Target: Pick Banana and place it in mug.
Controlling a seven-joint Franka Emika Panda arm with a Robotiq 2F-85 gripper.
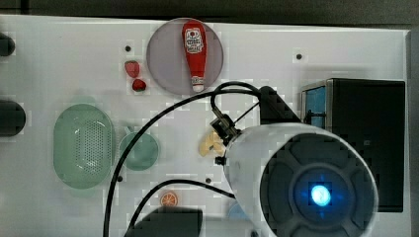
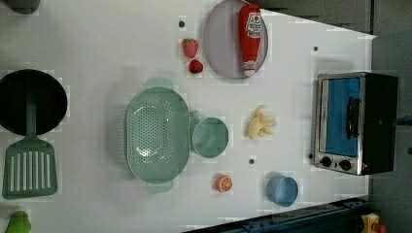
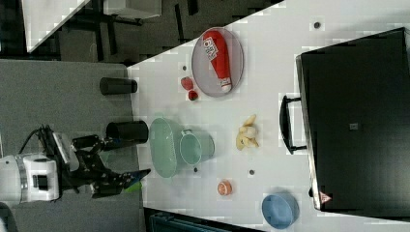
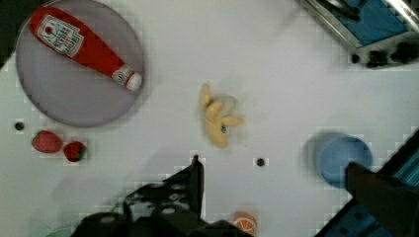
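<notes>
Arm hides part of the banana (image 1: 210, 144) in top view; left view shows it whole.

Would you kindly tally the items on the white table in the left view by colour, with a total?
Green: 4 (colander, mug, spatula, pear-like item)
Red: 3 (ketchup bottle, two strawberries)
Yellow: 1 (banana)
Orange: 1 (orange slice)
Blue: 1 (cup)
Grey: 1 (plate)
Black: 3 (utensil holder, cup, toaster oven)
Total: 14

Bare table (image 2: 291, 97) surrounds the banana (image 2: 261, 122) on all sides; the mug (image 2: 209, 137) stands apart, touching the colander (image 2: 156, 134) on its far side, its mouth unobstructed.
</notes>
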